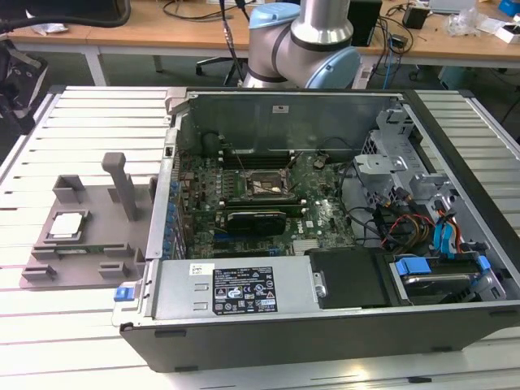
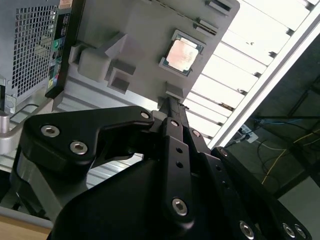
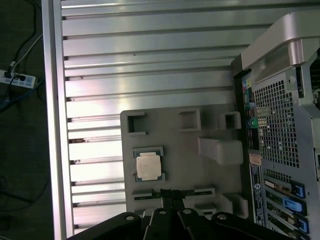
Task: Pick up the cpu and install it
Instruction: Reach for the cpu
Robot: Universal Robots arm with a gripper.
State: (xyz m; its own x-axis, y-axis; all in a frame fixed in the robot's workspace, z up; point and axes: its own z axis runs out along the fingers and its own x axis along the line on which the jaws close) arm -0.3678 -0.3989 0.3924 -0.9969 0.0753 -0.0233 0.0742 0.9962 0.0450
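Observation:
The cpu (image 1: 67, 225), a small square chip with a silvery top, lies flat in a pocket of the grey fixture tray (image 1: 101, 248) at the exterior view's left. Both wrist views look down on it, the cpu (image 3: 148, 166) sitting in the tray (image 3: 175, 140) well below the arm. My gripper (image 3: 172, 193) hangs high above the tray's edge, apart from the chip, its black fingers pressed together with nothing between them. In the second wrist view the gripper (image 2: 169, 100) points toward the cpu (image 2: 181, 52) on the tray (image 2: 145, 30).
An open computer case (image 1: 325, 325) lies to the tray's right in the exterior view, with the motherboard socket (image 1: 264, 187) near its middle. Upright posts (image 1: 122, 183) rise from the tray. The slatted metal table (image 1: 81, 114) surrounds both. The arm's base (image 1: 301, 41) stands behind the case.

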